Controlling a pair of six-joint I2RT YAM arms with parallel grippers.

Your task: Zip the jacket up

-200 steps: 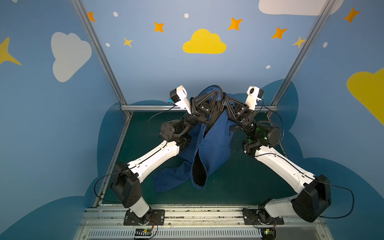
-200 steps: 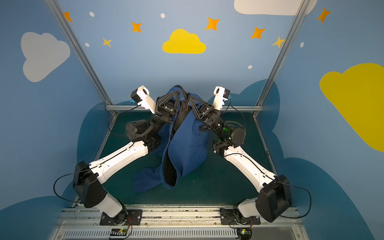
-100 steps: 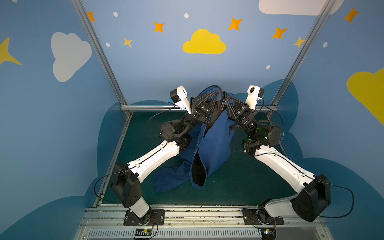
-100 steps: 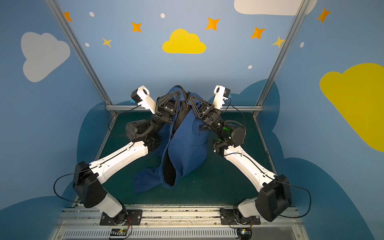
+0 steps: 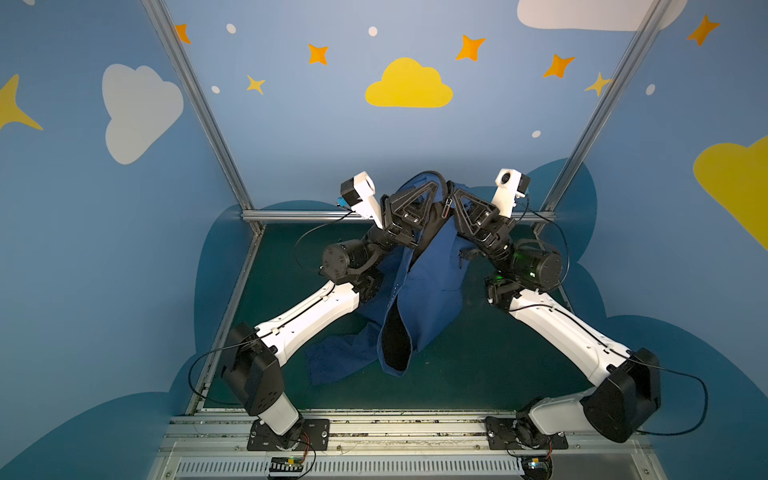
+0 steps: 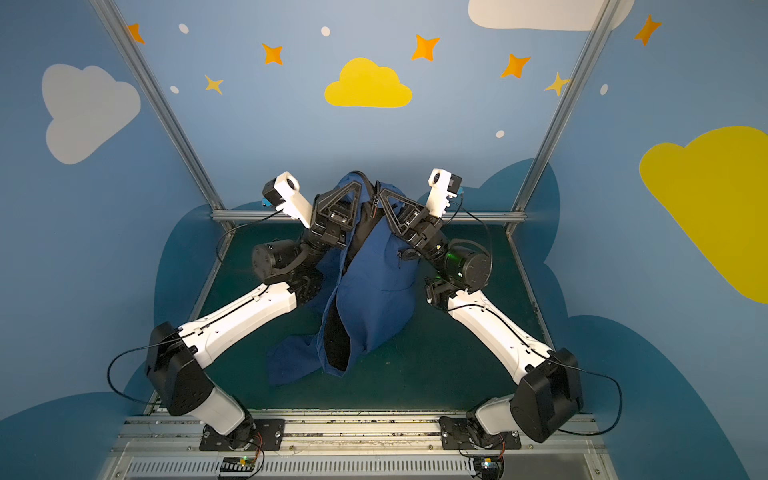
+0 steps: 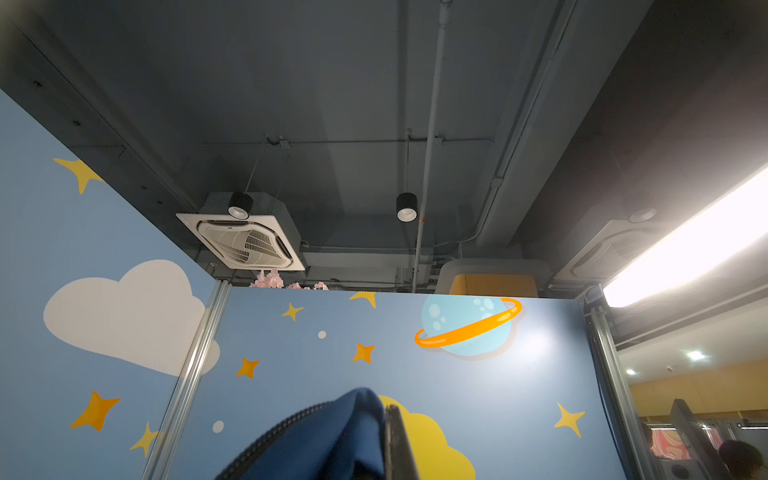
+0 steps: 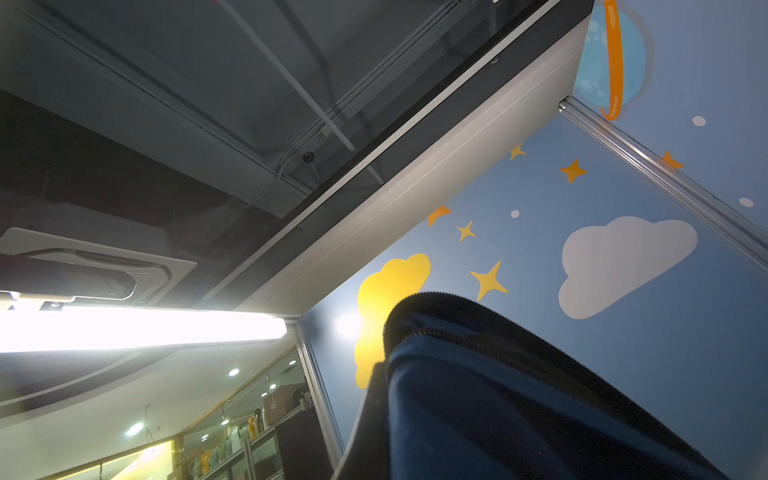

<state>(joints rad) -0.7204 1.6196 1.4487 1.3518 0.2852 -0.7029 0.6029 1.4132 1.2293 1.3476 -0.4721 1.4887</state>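
Navy jacket point(image 5: 432, 282), blk lining point(image 5: 392, 345) (zip point(image 8: 478, 338) undone)

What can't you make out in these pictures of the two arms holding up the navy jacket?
- Zipper slider of the navy blue, black-lined fabric jacket: both top views, too small, lost in folds between the left gripper and right gripper.
- Where each gripper pinches: wrist views, cut off at the picture edge, covered by fabric.
- Jacket behind the white left arm: top views, arm hides it.
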